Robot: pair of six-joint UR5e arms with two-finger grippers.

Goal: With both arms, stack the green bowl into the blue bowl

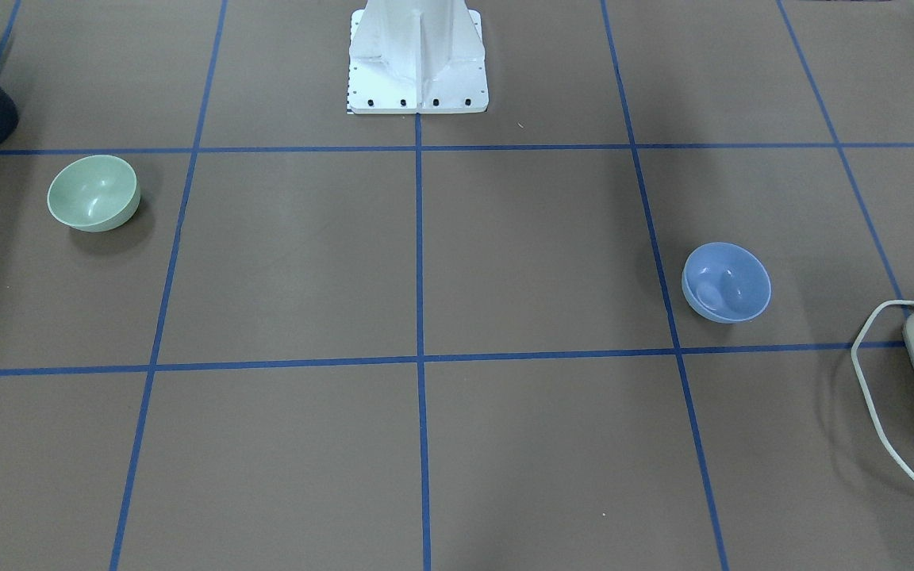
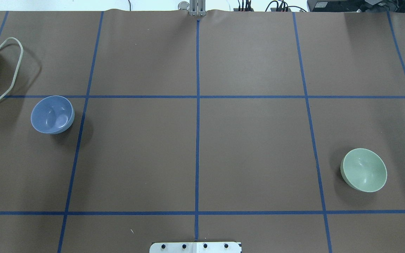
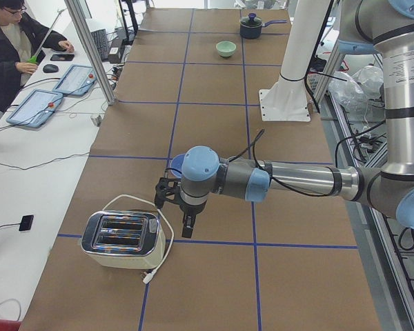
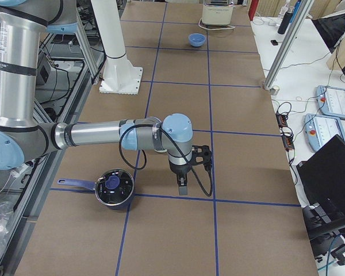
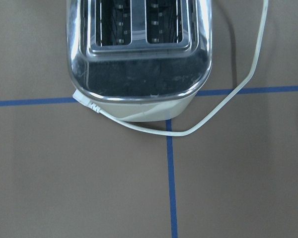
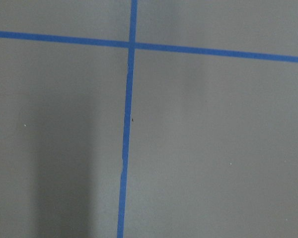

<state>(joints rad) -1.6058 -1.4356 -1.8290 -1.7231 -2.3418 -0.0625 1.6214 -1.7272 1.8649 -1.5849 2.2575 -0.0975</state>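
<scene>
The green bowl (image 2: 364, 170) stands upright and empty on the table's right side; it also shows in the front view (image 1: 94, 193) and far off in the left side view (image 3: 225, 48). The blue bowl (image 2: 52, 114) stands upright and empty on the left side, also in the front view (image 1: 726, 282). My left gripper (image 3: 186, 226) hangs near the blue bowl (image 3: 174, 164), by the toaster. My right gripper (image 4: 183, 187) hangs well above bare table beside the pot. Both show only in side views, so I cannot tell whether they are open or shut.
A toaster (image 3: 123, 240) with a loose white cord (image 5: 223, 106) sits at the left end of the table. A dark navy pot (image 4: 114, 187) with a glass lid sits at the right end. The white stand (image 1: 417, 59) rises at the robot's side. An operator sits beyond the table.
</scene>
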